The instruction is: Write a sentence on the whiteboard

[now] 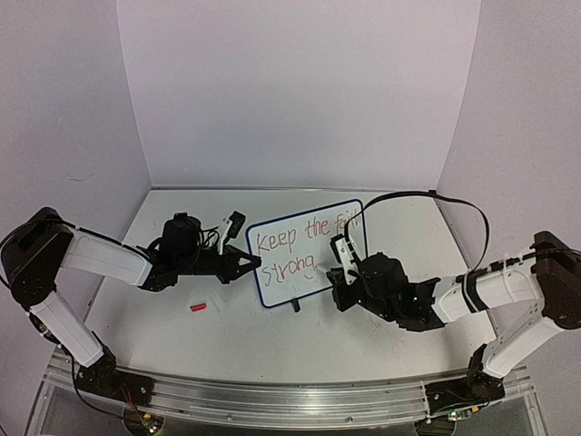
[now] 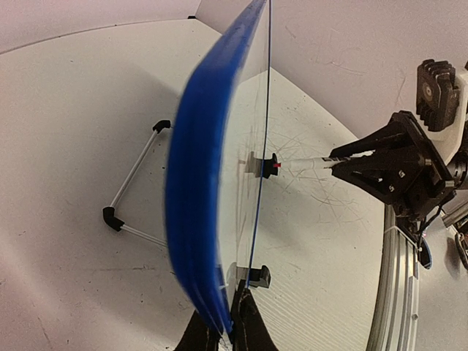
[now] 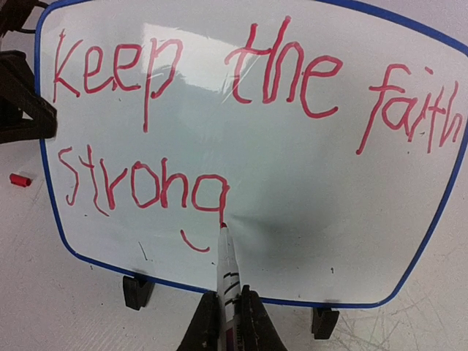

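Whiteboard [image 1: 290,289], small, rectangular, blue-rimmed, is stood upright on black clip feet [image 3: 137,291] on the scratched white counter [image 1: 272,350], its left edge clamped by the left tool [image 1: 249,262]. Red handwritten sentence [image 3: 281,73] "Keep the faith strong" is set on it in two lines. White red-tipped marker [image 3: 227,263] is pinched by the right tool [image 3: 229,316], tip touching the board at the tail of the "g".

Robot lab w/ white-walled booth [image 1: 300,91]

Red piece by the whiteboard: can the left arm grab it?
Probably not: left gripper is shut on the whiteboard, steadying it. The red piece lies nearby, nothing between, but that gripper is occupied.
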